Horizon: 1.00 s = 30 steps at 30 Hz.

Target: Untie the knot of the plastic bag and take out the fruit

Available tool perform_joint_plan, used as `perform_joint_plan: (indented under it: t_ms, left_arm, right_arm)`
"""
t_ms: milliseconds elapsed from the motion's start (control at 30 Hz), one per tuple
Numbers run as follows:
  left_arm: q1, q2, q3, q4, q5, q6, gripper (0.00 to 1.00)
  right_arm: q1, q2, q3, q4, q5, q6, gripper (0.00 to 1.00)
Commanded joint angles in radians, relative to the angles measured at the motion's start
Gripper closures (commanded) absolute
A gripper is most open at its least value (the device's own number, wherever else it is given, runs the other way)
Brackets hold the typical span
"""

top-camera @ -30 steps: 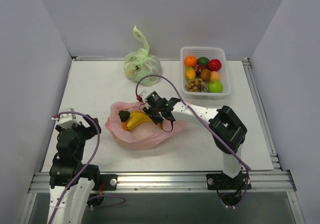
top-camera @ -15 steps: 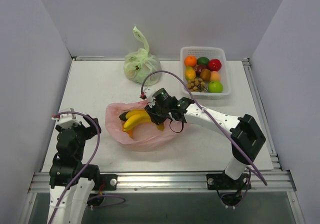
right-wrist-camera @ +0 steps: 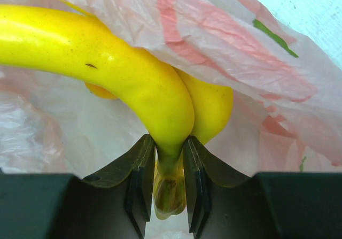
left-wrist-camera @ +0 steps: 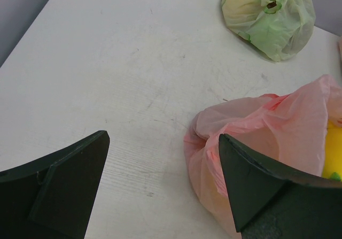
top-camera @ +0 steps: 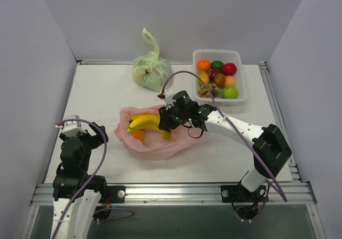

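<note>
Your right hand (right-wrist-camera: 169, 148) is clamped on the stem of the banana bunch (top-camera: 144, 122) at the mouth of the pink bag (top-camera: 155, 148). Your left hand (left-wrist-camera: 163, 140) hangs with its fingers wide apart over the tabletop (top-camera: 101, 94).

Around translucent pink plastic bag (top-camera: 155, 148): pale green tied bag (top-camera: 152, 70) blocked 12 o'clock, white plastic basket (top-camera: 216, 51) 2; white tabletop (top-camera: 101, 94) lay open at 10.

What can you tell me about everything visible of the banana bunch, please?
The banana bunch is glossy bright yellow and plastic-looking: at least two curved bananas joined at a greenish-brown stem. The right gripper pinches that stem between its jaws. The bunch lies about level in the mouth of the open pink bag, tips pointing left in the top view, thin film draped against it.
</note>
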Motion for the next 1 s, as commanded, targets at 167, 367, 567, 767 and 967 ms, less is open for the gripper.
perform_joint_plan:
  t_ms: [167, 367, 567, 767, 967]
  left_arm:
    - [0.007, -0.001, 0.005, 0.048, 0.009, 0.01, 0.05]
    - [0.008, 0.0, 0.005, 0.048, 0.009, 0.01, 0.05]
    - [0.007, -0.001, 0.005, 0.048, 0.009, 0.01, 0.05]
    - [0.007, -0.001, 0.005, 0.048, 0.009, 0.008, 0.05]
    - [0.007, 0.0, 0.005, 0.047, 0.005, 0.007, 0.05]
  right_arm:
    - [-0.065, -0.153, 0.02, 0.127, -0.148, 0.106, 1.0]
    - [-0.116, -0.209, 0.008, 0.153, -0.21, 0.163, 1.0]
    - [-0.188, -0.269, 0.045, 0.108, -0.118, 0.121, 1.0]
    - [-0.305, -0.261, 0.145, -0.053, 0.256, 0.009, 1.0]
    - [-0.45, -0.155, 0.244, -0.069, 0.497, -0.167, 1.0]
